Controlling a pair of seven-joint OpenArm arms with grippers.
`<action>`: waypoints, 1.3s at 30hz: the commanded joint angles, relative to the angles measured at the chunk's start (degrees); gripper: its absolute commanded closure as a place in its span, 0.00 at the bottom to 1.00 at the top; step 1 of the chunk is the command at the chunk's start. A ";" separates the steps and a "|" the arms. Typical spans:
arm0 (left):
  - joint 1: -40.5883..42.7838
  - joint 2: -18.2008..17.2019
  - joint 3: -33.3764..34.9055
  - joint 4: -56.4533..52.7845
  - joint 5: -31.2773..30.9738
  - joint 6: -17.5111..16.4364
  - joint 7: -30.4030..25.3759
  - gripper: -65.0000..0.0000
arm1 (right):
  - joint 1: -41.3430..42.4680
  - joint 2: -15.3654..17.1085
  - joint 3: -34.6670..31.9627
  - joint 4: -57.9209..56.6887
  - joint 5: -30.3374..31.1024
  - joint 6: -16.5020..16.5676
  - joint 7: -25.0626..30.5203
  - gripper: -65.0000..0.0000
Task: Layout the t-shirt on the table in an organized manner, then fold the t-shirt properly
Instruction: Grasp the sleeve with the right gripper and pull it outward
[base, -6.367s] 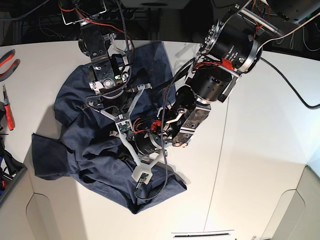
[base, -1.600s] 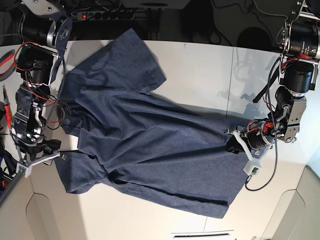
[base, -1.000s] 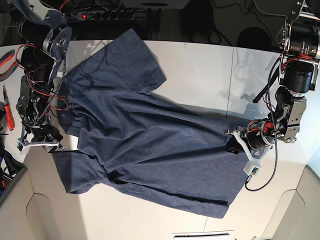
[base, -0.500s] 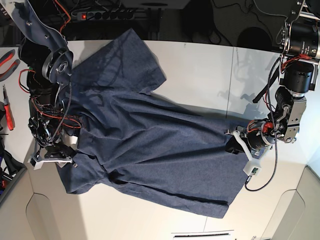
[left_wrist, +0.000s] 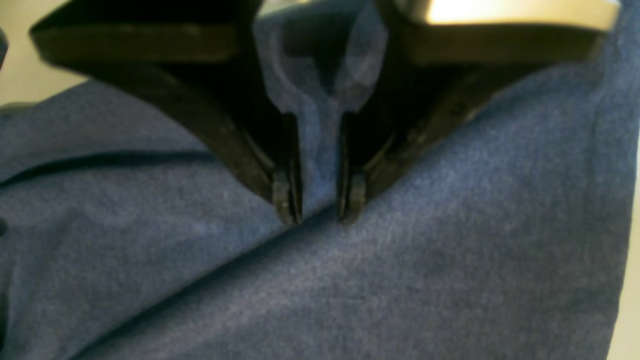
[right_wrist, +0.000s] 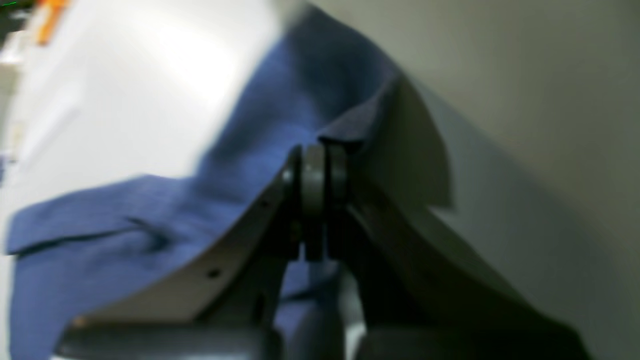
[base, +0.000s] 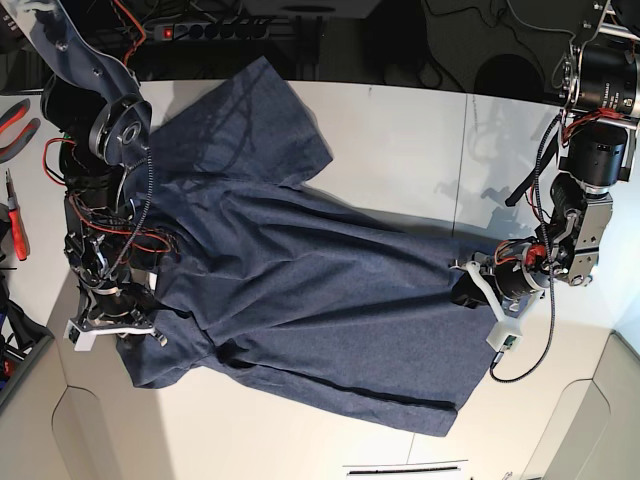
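The navy t-shirt (base: 300, 280) lies spread across the white table (base: 400, 140), one sleeve toward the far edge and its hem at the right. My left gripper (base: 468, 288) sits at the hem's far end. In the left wrist view, that gripper (left_wrist: 319, 210) is part open over a fold of the t-shirt (left_wrist: 400, 275). My right gripper (base: 135, 322) is low over the shirt's left edge by the near sleeve. The right wrist view shows this gripper (right_wrist: 314, 165) shut, with a raised corner of the t-shirt (right_wrist: 125, 235) meeting its tips. No lettering shows.
Red-handled pliers (base: 15, 120) and other hand tools (base: 15, 220) lie at the table's left edge. A power strip (base: 200, 28) sits behind the table. A dark seam (base: 458, 180) crosses the tabletop right of centre. Bare table lies beyond the shirt on the far right.
My right arm has travelled down the shirt's left edge toward the near sleeve, and its jaws are still shut. The left arm and the shirt's hem have moved to the right.
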 joint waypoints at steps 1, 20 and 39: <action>-1.57 -0.66 -0.35 0.85 -0.81 -0.04 -1.18 0.76 | 2.75 0.33 0.00 1.55 0.28 2.05 1.68 1.00; -0.85 -0.66 -0.35 0.85 -0.85 -0.04 0.48 0.76 | 21.66 0.26 -1.90 2.01 -2.58 5.38 2.29 0.47; -0.79 -0.66 -0.35 0.85 -0.85 -0.02 -0.83 0.76 | 7.04 0.24 -2.84 2.01 7.93 12.92 -2.67 1.00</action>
